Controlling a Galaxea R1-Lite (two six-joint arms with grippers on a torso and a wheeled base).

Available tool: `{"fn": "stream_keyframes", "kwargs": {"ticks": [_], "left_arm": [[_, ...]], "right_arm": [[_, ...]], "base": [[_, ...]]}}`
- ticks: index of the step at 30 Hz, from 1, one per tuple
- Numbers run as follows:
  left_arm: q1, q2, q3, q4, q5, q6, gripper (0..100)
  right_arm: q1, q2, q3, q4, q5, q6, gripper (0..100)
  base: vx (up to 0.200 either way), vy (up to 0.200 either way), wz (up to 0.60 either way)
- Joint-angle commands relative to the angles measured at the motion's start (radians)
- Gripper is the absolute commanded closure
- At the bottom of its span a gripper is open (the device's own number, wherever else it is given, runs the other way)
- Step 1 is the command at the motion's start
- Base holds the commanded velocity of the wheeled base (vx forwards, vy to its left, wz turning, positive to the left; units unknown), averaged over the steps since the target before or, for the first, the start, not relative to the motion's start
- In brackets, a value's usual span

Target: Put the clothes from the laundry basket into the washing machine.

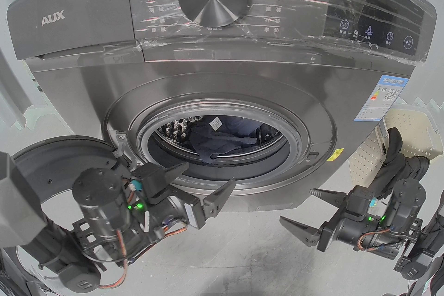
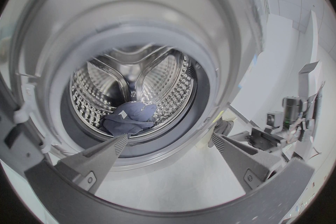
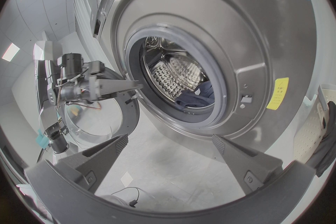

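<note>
Two open, empty hands: left hand (image 1: 209,173), right hand (image 1: 296,205). One dark garment (image 1: 217,139) lies in the washing machine drum (image 1: 173,130), beyond the left hand; a second garment (image 1: 397,163) drapes the laundry basket (image 1: 416,126) rim, near the right hand

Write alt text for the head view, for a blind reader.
A grey washing machine, door open, holds a dark blue garment in its drum. The left gripper and right gripper hang open and empty before it; dark clothing drapes over the cream laundry basket at the right.
</note>
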Motion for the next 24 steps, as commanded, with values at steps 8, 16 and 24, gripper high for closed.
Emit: {"fn": "stream_keyframes", "kwargs": {"ticks": [8, 16, 24], "left_arm": [[-0.031, -0.234, 0.213, -0.100, 0.018, -0.010, 0], [-0.040, -0.263, 0.270, -0.127, 0.035, 0.046, 0], [-0.022, -0.395, 0.368, -0.124, 0.038, 0.089, 0]], "right_arm": [[-0.145, -0.184, 0.092, -0.004, 0.001, 0.001, 0], [-0.174, -0.249, 0.096, 0.010, -0.014, 0.000, 0], [-0.252, -0.500, 0.096, 0.328, -0.010, 0.001, 0]], "base": [[0.000, 0.000, 0.00], [-0.125, 0.000, 0.00], [-0.100, 0.000, 0.00]]}}
